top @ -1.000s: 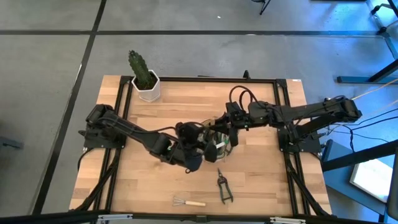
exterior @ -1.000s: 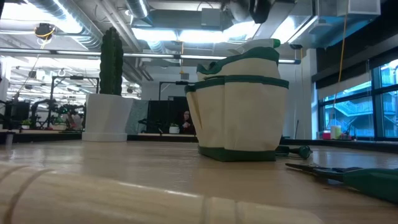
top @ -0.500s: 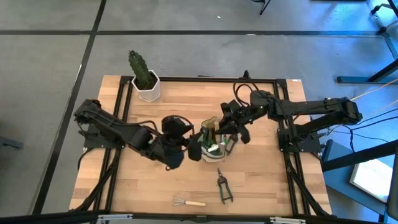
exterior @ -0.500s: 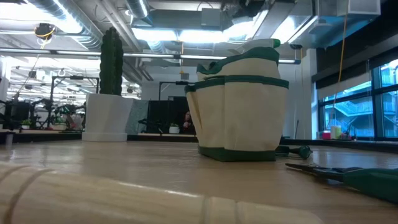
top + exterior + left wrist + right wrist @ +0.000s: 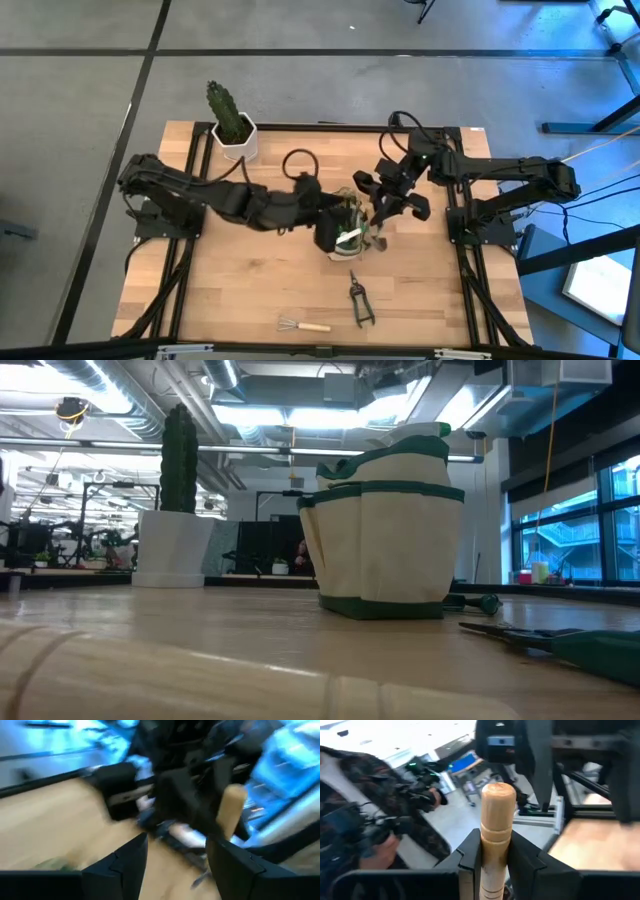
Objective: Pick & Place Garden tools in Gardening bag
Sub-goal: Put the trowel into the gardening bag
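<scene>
The gardening bag (image 5: pixel 352 230), cream fabric with green trim in the low view (image 5: pixel 385 530), stands upright on its base at mid-table. My right gripper (image 5: pixel 386 203) is beside the bag's right side, shut on a tool's wooden handle (image 5: pixel 495 815); the tool's metal end is in sight. My left gripper (image 5: pixel 333 232) is open and empty at the bag's left side; its own view (image 5: pixel 175 857) is blurred. Dark pruning shears (image 5: pixel 358 300) and a little wire rake (image 5: pixel 303 324) lie flat near the front edge. My right gripper pinches the wooden handle between its two fingers (image 5: pixel 470 852), a little below the handle's rounded free end (image 5: pixel 496 795). The handle stands across the fingers, and its free end sticks up above them. The tool's blade shows below the gripper.
A cactus in a white pot (image 5: pixel 235 130) stands at the far left of the table. A green-tipped item (image 5: pixel 484 602) lies behind the bag. A person (image 5: pixel 380 820) with both hands on black control arms stands in the room beyond the table. Bare wood shows at the near left.
My left gripper first drew back toward the table's left edge, then swung toward the far right, up to the bag's left side. My right gripper has moved from over the bag toward the table's right edge.
</scene>
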You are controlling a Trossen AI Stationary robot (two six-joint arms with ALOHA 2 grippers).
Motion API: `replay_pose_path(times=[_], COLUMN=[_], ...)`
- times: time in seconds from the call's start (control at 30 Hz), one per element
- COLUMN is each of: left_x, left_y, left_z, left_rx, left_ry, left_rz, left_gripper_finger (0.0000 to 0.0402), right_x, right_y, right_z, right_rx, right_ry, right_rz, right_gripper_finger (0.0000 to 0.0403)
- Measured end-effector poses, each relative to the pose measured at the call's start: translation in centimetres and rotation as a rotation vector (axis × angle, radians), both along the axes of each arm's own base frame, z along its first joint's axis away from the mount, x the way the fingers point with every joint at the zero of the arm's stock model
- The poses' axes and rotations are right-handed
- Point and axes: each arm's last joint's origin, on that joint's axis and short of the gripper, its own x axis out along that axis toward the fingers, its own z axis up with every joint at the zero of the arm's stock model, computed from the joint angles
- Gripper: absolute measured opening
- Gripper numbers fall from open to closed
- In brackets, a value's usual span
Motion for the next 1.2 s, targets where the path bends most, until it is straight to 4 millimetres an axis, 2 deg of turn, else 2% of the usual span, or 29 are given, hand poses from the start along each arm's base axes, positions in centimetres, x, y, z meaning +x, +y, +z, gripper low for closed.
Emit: replay_pose_path(times=[0.13, 0.33, 0.5, 0.93, 1.2], left_x=[1.0, 1.3, 1.1, 1.1, 1.2], left_y=[1.2, 1.6, 1.5, 2.4, 3.0], left_z=[-0.8, -1.1, -0.1, 0.2, 0.4], left_rx=[-0.003, -0.017, 0.027, 0.138, 0.127], left_ry=[-0.14, -0.215, -0.286, -0.278, -0.296], left_rz=[-0.076, -0.172, -0.245, -0.249, -0.276], left_gripper_finger=[0.0184, 0.0185, 0.0191, 0.0179, 0.0176], right_x=[-0.1, -0.3, -0.4, 2.3, 2.9], right_y=[-0.1, 0.0, 0.0, -0.7, -0.8], right_z=[0.3, 0.8, 1.2, 0.1, 0.8], right_rx=[0.006, 0.008, 0.001, 0.114, 0.18], right_ry=[-0.022, -0.054, -0.104, -0.088, -0.15], right_rz=[0.042, 0.094, 0.129, 0.137, 0.185], right_gripper_finger=[0.0067, 0.0067, 0.0067, 0.0067, 0.0067])
